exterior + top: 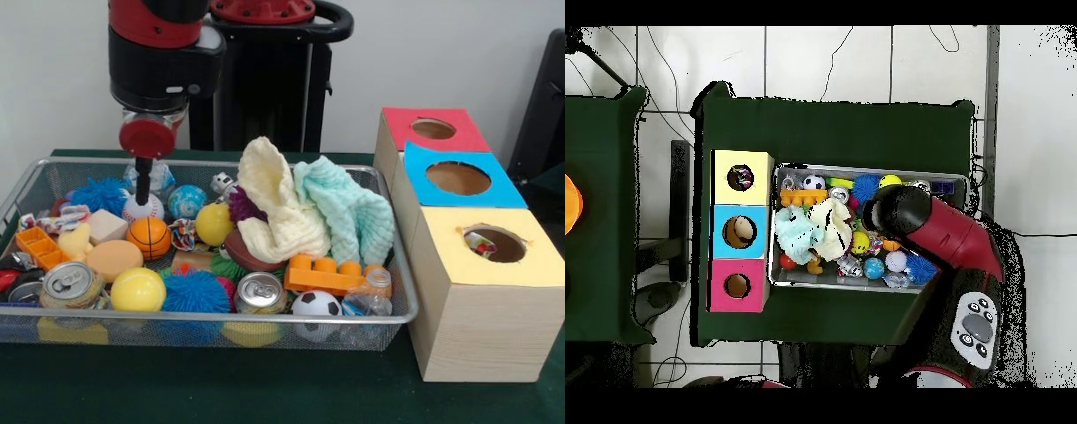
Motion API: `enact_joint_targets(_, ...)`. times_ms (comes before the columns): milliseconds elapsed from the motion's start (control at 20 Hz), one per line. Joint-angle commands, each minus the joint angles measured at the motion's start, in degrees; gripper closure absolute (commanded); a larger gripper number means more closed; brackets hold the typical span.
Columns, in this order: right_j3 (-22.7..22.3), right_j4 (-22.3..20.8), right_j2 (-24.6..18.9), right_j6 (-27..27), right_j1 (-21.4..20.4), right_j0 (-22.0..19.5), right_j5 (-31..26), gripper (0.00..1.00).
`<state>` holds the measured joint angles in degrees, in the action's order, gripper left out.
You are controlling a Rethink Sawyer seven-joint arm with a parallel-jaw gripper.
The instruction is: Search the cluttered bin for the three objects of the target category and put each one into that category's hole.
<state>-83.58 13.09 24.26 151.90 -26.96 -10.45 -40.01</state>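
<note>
The wire mesh bin (88,162) is full of clutter; it also shows in the overhead view (865,168). One crumpled printed wrapper (184,234) lies between the small basketball and a yellow ball. Another wrapper (64,218) lies at the bin's left side. A third wrapper (479,242) shows inside the ragged hole (503,247) of the yellow-topped box (494,283), right of the bin. My gripper (141,196) hangs in the bin's far left part, its thin black fingers together, the tip just above a baseball (146,208). It holds nothing that I can see. In the overhead view the arm (910,215) hides it.
A cream cloth (274,208) and a mint cloth (349,212) are heaped in the bin's right half. Two cans (71,281) (259,291), an orange brick (327,276), balls and fuzzy blue pompoms lie around. A blue-topped box (459,179) and a red-topped box (433,129) stand behind the yellow one.
</note>
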Motion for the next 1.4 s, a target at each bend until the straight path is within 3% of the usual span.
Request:
enact_joint_targets(50,-0.9,-2.7,-9.0,-3.7,1.4,-0.3,0.4,0.00)
enact_joint_targets(750,-4.1,-2.5,-11.9,-3.0,2.0,-2.2,6.4,0.00)
enact_joint_targets(1400,-7.2,-3.8,-14.5,-1.3,6.6,-4.3,15.8,0.00)
